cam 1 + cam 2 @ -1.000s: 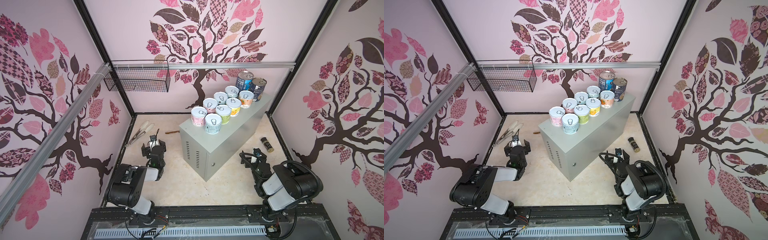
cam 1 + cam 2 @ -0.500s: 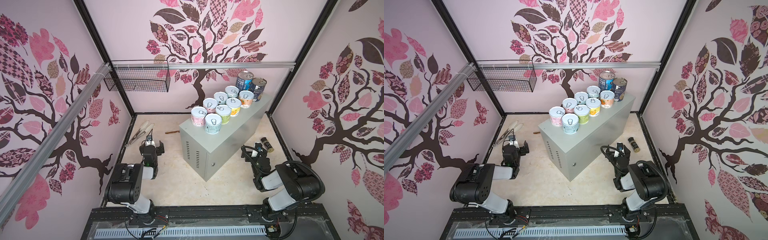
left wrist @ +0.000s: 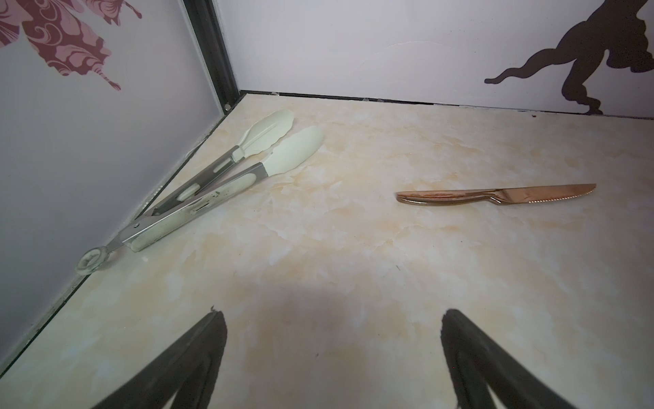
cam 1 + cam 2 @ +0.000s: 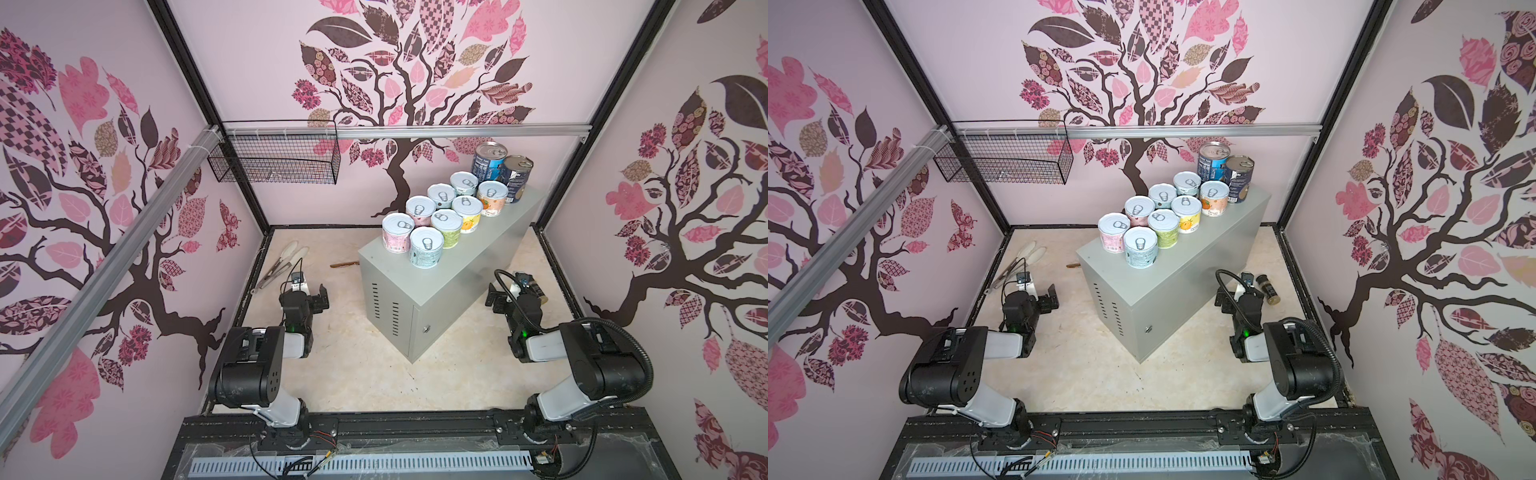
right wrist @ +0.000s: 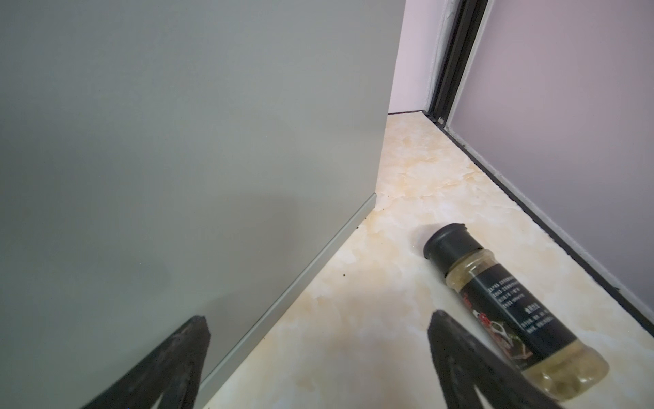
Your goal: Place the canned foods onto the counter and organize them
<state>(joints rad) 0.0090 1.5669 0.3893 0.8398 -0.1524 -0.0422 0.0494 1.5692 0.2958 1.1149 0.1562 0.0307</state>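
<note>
Pincers wide apart, apparently empty

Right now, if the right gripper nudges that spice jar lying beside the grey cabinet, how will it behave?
Lying on its side, the round spice jar would probably roll rather than slide. Its smooth body might slip in a pinch. The dry pale granules inside suggest it is fairly light.
</note>
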